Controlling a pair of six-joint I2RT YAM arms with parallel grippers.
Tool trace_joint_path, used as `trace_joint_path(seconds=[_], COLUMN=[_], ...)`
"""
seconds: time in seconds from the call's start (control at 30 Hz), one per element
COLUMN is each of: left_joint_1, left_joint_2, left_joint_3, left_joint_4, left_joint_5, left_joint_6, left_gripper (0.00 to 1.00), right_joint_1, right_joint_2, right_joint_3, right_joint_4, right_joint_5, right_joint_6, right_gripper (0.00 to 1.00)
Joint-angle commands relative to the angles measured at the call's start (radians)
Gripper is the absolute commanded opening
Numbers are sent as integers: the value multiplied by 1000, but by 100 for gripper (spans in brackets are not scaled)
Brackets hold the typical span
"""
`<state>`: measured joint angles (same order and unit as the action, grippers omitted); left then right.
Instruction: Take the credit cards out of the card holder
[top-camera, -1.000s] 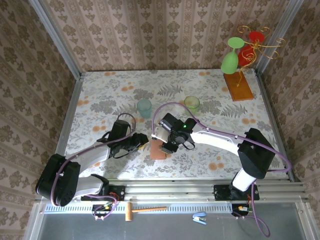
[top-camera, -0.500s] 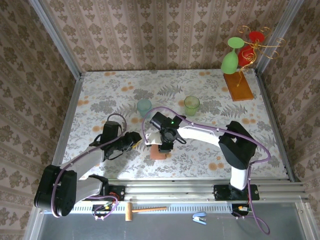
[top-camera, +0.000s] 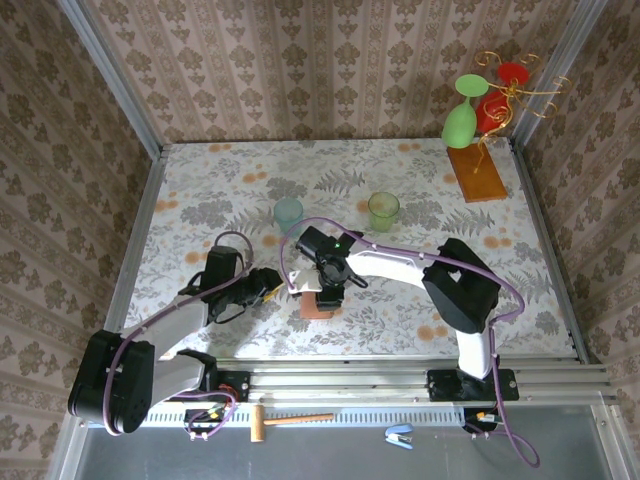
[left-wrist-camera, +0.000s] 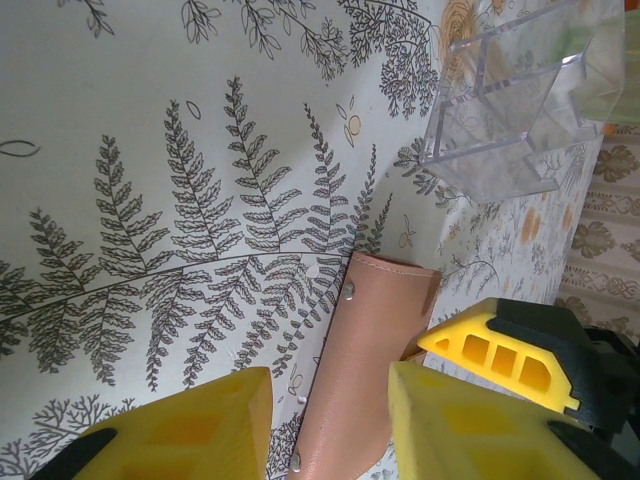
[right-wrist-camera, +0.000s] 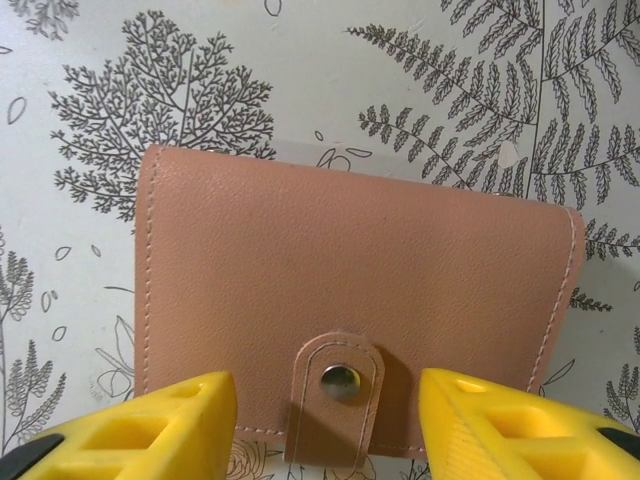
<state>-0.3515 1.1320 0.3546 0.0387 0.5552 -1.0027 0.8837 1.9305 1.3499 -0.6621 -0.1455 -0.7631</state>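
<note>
The card holder (top-camera: 317, 304) is a tan-brown leather wallet lying flat and closed on the patterned table, its tab snapped down (right-wrist-camera: 340, 382). The credit cards are hidden. My right gripper (top-camera: 324, 288) hangs just over the wallet's tab edge. It is open (right-wrist-camera: 325, 402), with one yellow finger on each side of the snap and nothing gripped. My left gripper (top-camera: 272, 286) sits a little to the left of the wallet and is open (left-wrist-camera: 325, 425). From there the card holder (left-wrist-camera: 372, 350) appears between its fingers, with bare table beside the left finger. The right gripper's fingertip (left-wrist-camera: 500, 350) is beyond it.
A blue-green cup (top-camera: 288, 213) and a green cup (top-camera: 383, 208) stand behind the wallet. A glass stand on a wooden base (top-camera: 477, 173) is at the back right. A clear plastic object (left-wrist-camera: 500, 100) lies ahead of the left gripper. Wall panels enclose the table.
The right gripper has slid left over the wallet and its jaws have spread wider. The left gripper has drawn back to the left, away from the wallet.
</note>
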Motion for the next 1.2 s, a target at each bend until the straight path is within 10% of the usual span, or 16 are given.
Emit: trace_joint_path(seconds=[0.0, 1.17], left_joint_1=[6, -213], left_joint_2=[4, 211], left_joint_3=[-5, 48], left_joint_4=[10, 235], left_joint_5=[24, -9], left_joint_6=[-3, -129], left_gripper=[36, 35], right_joint_1=[1, 14], right_joint_2=[28, -132], right_joint_3=[29, -202], right_joint_4=[-19, 309], right_joint_5=[15, 21], right_joint_6=[12, 130], right_gripper=[51, 8])
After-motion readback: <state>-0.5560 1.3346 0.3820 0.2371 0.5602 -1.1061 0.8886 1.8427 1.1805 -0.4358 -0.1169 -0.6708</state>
